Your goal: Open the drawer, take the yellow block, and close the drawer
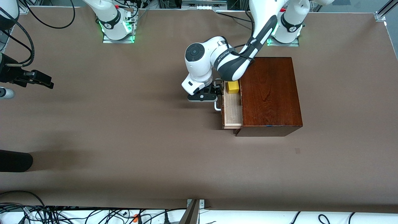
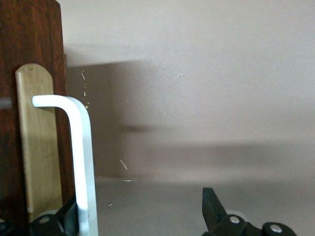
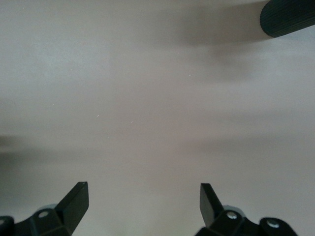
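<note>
The dark mahogany box (image 1: 269,93) stands near the left arm's base. Its drawer (image 1: 233,109) is pulled partly out, showing the pale wood tray. The yellow block (image 1: 232,87) sits in the tray at the end farther from the front camera. The white handle (image 1: 217,107) also shows in the left wrist view (image 2: 81,162), against the dark drawer front (image 2: 29,59). My left gripper (image 1: 218,88) (image 2: 142,206) is open at the handle, which lies just inside one of its fingers (image 2: 66,219); the other finger (image 2: 211,204) is well apart. My right gripper (image 1: 46,83) (image 3: 142,199) is open and empty over bare table at the right arm's end.
A black cylindrical object (image 1: 15,161) (image 3: 290,17) pokes in at the table's edge at the right arm's end, nearer the front camera. Brown table (image 1: 124,130) spreads in front of the drawer. Cables lie along the table's edges.
</note>
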